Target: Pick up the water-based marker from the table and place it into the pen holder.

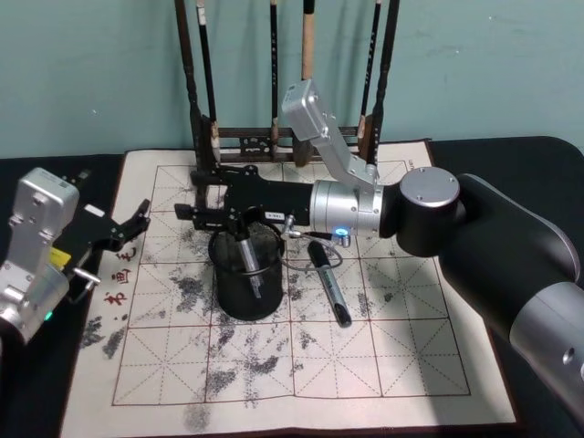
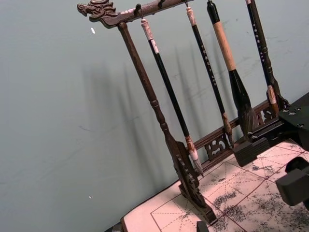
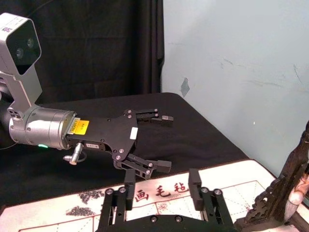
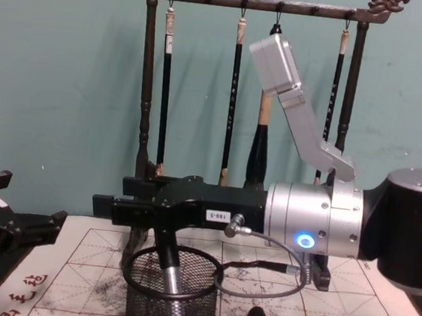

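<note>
Now the right gripper (image 1: 189,194) hangs level over the pen holder (image 1: 233,297). Its arm reaches across the calligraphy mat (image 1: 411,365) from three o'clock and its fingers point toward nine. The fingers stand wide apart, and in the right wrist view the mat's red characters show through the gap between them.

A marker (image 1: 252,266) stands inside the pen holder. Its silver barrel sits down in the mesh and its dark upper end tilts toward eleven o'clock. That end rises just under the gripper's body, behind the fingers rather than between them. Whether it touches the underside cannot be told.

A second marker (image 1: 329,284) lies flat on the mat at about four o'clock from the holder, near it but apart, with its dark cap toward the far side. A thin grey cable (image 4: 289,276) loops down from the right gripper's wrist, between the holder and this marker.

The left gripper (image 1: 139,224) sits at nine o'clock from the holder, at the mat's edge over the black table (image 1: 511,151). Its fingers are spread wide and hold nothing.

At twelve o'clock a dark wooden brush rack (image 4: 250,1) stands on the far edge of the mat with brushes hanging from its bar.
</note>
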